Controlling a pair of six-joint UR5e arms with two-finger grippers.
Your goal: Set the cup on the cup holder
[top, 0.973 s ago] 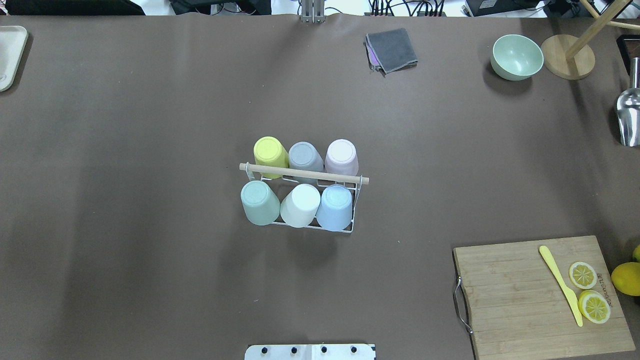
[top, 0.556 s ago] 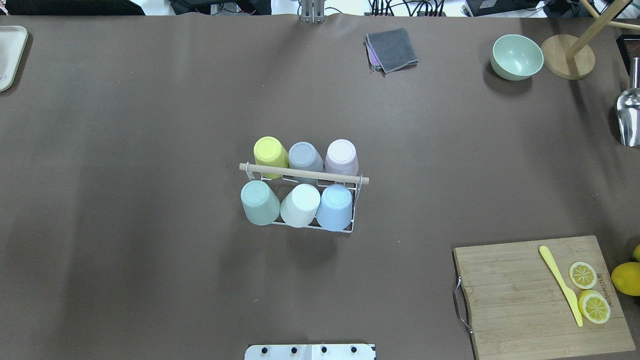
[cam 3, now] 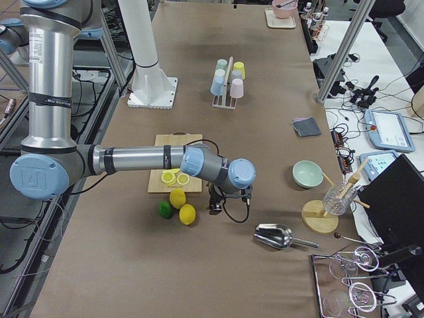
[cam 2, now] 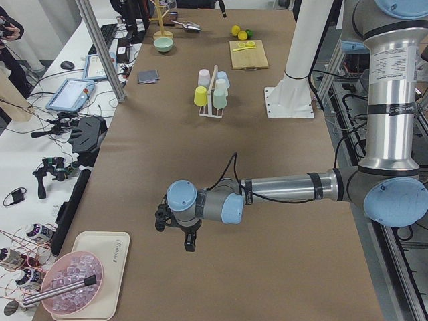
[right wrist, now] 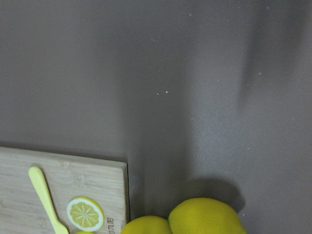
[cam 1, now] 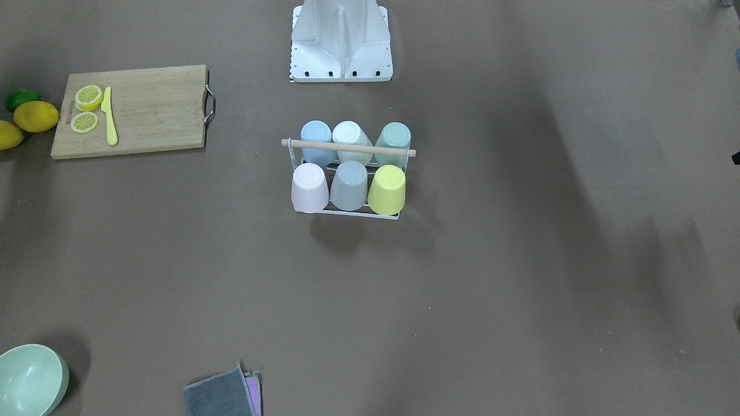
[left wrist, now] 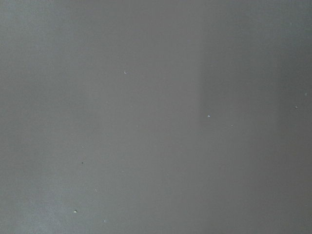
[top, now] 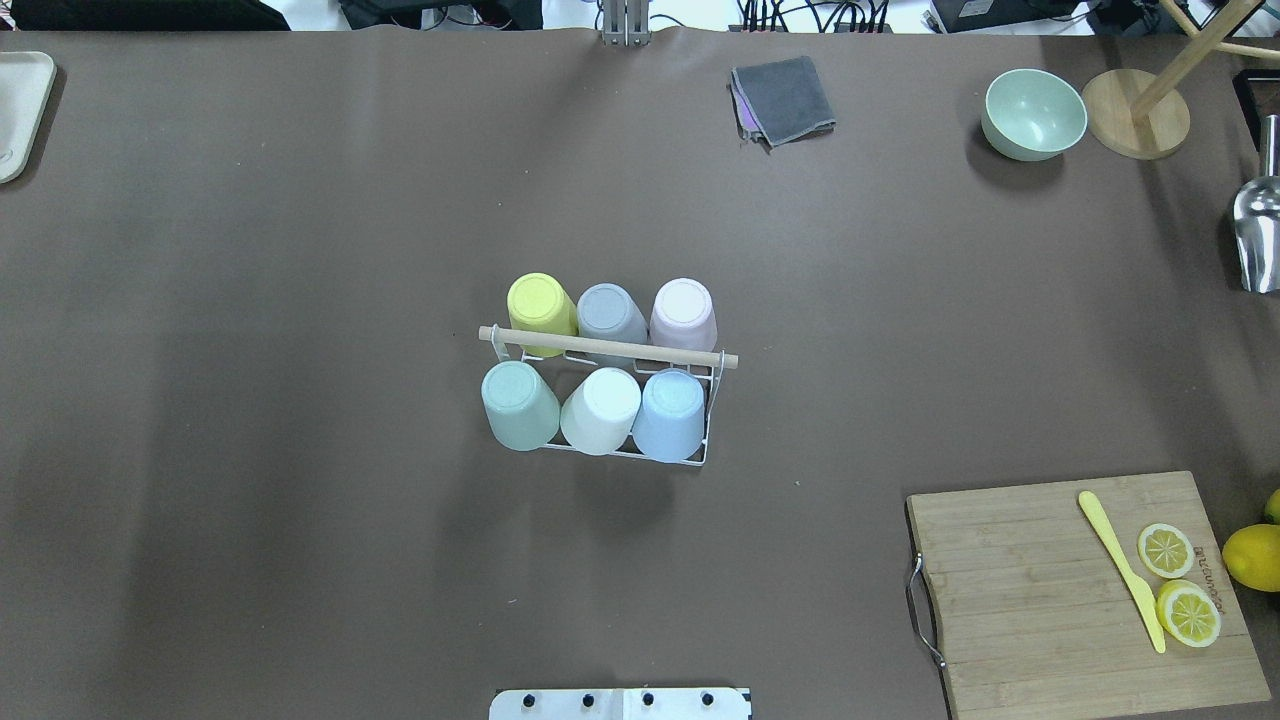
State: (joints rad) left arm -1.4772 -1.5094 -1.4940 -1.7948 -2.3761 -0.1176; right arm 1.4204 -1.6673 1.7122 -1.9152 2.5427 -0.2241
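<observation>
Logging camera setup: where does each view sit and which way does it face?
Front-facing: across the table, looking down at the cup holder; robot base at top.
Overhead: behind the robot, looking down; base at bottom.
Exterior left: table's end; left arm near.
Exterior right: opposite end; right arm near.
Left wrist: bare table; no body.
Right wrist: cutting board, lemons; no body.
Shared: every exterior view shows the cup holder.

The pegs of the cup holder [top: 610,349] are hidden under the six upturned cups [top: 601,408]. The left hand [cam 2: 176,226] and the right hand [cam 3: 228,199] show only from the ends of the worktop [top: 300,300], too small to tell how their jaws stand. At the worktop's right edge, a lemon [top: 1253,556] is cut off by the overhead picture's edge.
</observation>
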